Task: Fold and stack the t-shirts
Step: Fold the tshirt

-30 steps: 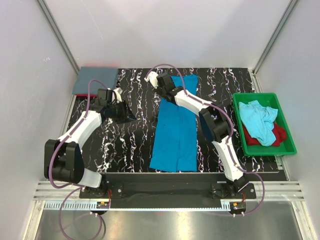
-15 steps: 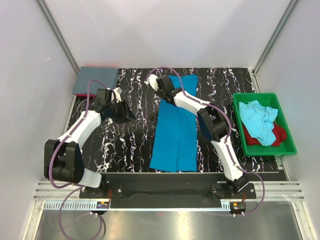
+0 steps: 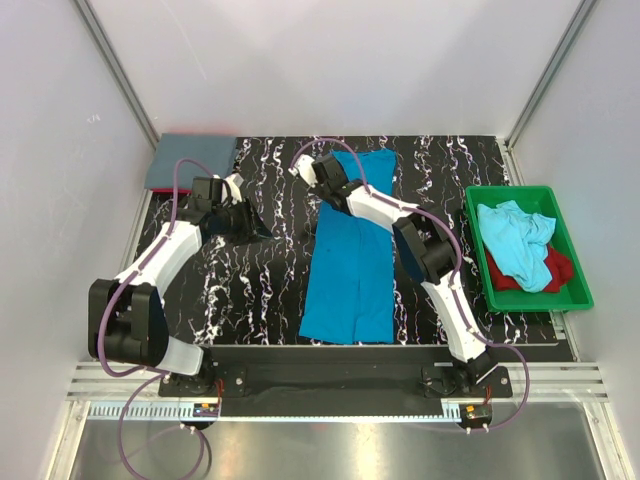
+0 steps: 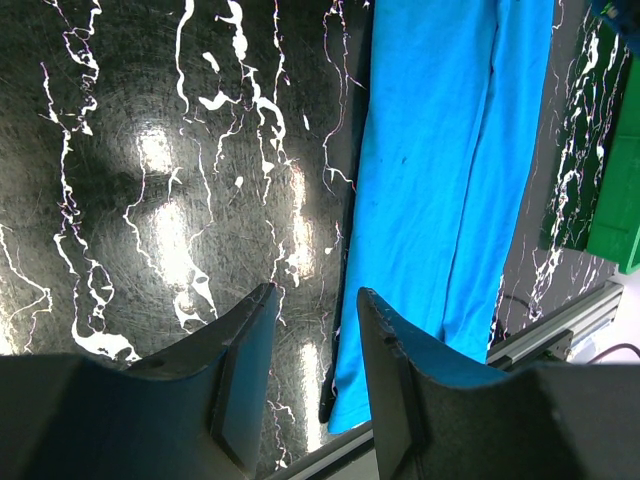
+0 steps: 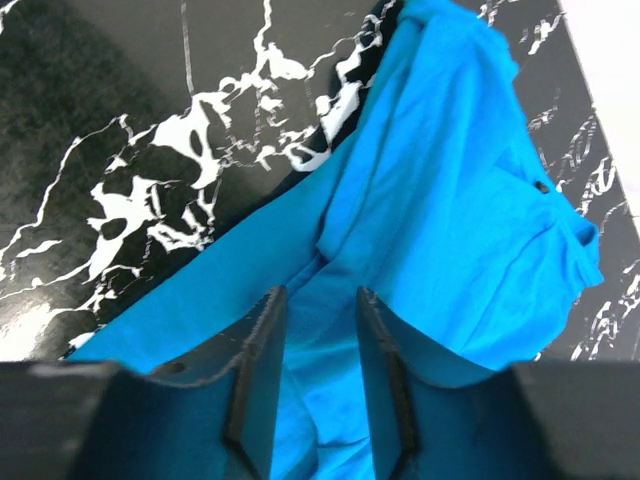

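Moved: right gripper lowered over shirt's far-left corner.
Right gripper: jaws parted, empty, likely lining up a fold pinch.
Left gripper: parted, empty, waiting left of shirt.
Shirt: flat, mid-table.

No legible text, labels, brands, numbers — none in any view.

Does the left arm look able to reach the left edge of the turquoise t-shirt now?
Probably yes. The left arm holds its jaws open and empty over the table beside the turquoise t-shirt, and nothing lies between them.
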### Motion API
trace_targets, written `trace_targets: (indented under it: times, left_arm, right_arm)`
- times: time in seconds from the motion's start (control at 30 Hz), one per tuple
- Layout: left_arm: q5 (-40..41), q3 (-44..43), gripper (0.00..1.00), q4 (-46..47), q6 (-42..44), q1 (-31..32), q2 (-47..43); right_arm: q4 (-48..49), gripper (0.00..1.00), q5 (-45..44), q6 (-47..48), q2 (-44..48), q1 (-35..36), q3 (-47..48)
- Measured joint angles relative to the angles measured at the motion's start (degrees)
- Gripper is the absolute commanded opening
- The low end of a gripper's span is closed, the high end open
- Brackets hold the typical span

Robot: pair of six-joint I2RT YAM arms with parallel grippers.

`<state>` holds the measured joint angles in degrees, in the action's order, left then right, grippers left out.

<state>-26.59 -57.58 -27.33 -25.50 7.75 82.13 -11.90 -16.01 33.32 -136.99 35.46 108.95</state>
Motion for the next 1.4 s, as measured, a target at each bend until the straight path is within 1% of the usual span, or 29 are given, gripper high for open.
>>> trace_targets:
  times: [0.1,0.4,0.53,0.6,0.73,0.83,0.9,0.97,1.03,1.17,1.2,1.3,1.33,1.37,1.4]
  left_arm:
    - [-0.07,0.00,0.43,0.00,0.00,0.00,0.00]
    - [-0.26,0.00,0.43,0.00,-0.02,-0.22,0.00]
    - [-0.35,0.00,0.43,0.02,-0.02,-0.20,0.00]
    - [-0.44,0.00,0.43,0.02,-0.02,-0.22,0.00]
    - [-0.61,0.00,0.45,0.02,0.00,-0.22,0.00]
    - [-1.03,0.42,0.45,0.33,0.09,-0.11,0.00]
    - [-1.42,1.07,0.45,0.52,0.20,0.31,0.00]
    - [-1.49,2.34,0.46,0.57,0.15,1.73,-0.11]
    - [-1.51,3.91,0.46,0.70,-0.09,4.44,-0.61]
    - [-1.25,8.81,0.46,0.74,-1.11,12.24,-4.00]
    - [-1.25,10.19,0.46,0.72,-1.38,14.14,-5.09]
    - [-0.90,14.64,0.45,0.85,-1.95,17.68,-8.85]
    - [-0.79,15.96,0.45,0.90,-2.23,18.40,-9.84]
    - [-0.63,16.94,0.45,0.79,-2.51,19.02,-10.56]
    - [-0.46,17.94,0.45,0.85,-2.89,19.71,-11.21]
  right_arm:
    - [0.00,0.32,0.39,0.02,0.00,0.17,-0.76]
    - [-0.42,0.31,1.99,-0.15,0.11,0.42,-1.49]
    - [-0.72,0.24,2.34,-0.33,0.72,0.44,-1.97]
    - [-1.22,0.23,3.13,-0.57,1.46,0.46,-2.19]
    - [-1.70,0.24,4.76,-1.25,4.35,0.79,-3.28]
    - [-2.80,0.25,6.73,-3.50,8.66,1.62,-4.90]
    - [-3.13,0.32,8.63,-6.27,12.15,2.29,-6.38]
    - [-3.37,0.39,10.73,-12.46,16.98,3.06,-8.85]
    - [-4.09,0.40,12.20,-20.87,22.49,3.65,-11.54]
    - [-7.13,0.46,13.73,-39.47,35.06,3.87,-18.43]
    - [-8.26,0.47,13.86,-42.91,37.73,3.80,-20.17]
    - [-13.73,0.47,14.43,-57.51,47.28,3.63,-27.71]
    - [-15.58,0.46,15.67,-61.83,50.18,3.56,-31.04]
    - [-17.05,0.45,18.05,-67.58,54.12,3.48,-36.50]
    - [-17.86,0.48,18.84,-68.87,55.10,3.45,-37.99]
